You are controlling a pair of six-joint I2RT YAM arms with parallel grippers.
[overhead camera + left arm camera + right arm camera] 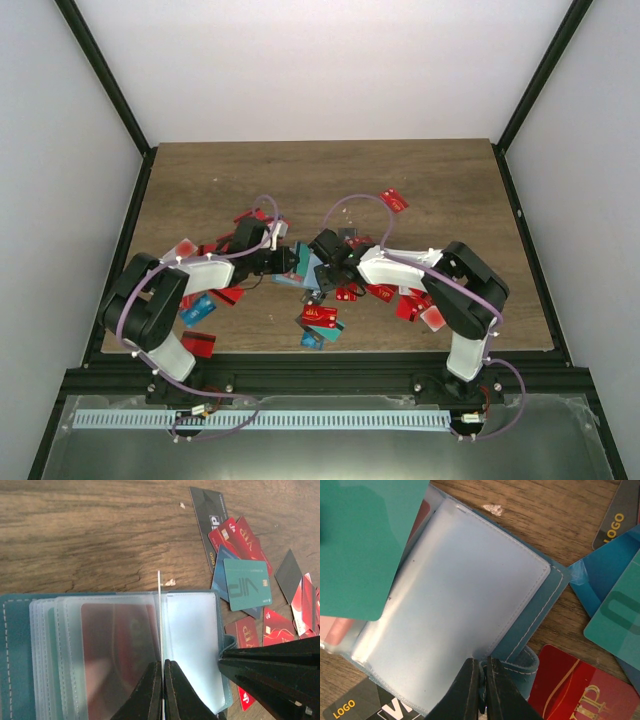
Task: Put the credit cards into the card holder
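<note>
The left gripper (163,668) has its jaws pressed together on a thin sheet that its own camera sees only as a pale line. Judging by the right wrist view, it is probably the teal card (360,545), held on edge over the open card holder (15,655). The card's long axis runs straight away from the jaws, across the holder, and the empty clear sleeve (192,645) lies just right of it there (where this sleeve opens, one cannot tell). The right gripper (482,668) pinches the holder's stitched teal border beside the strap (520,662), so the inserting falls to the left arm. The holder lies in the middle of the table (90,530), between both arms, among loose credit cards (247,585). It looks soft, with several cloudy pockets, one showing a red card (115,650) inside.
</note>
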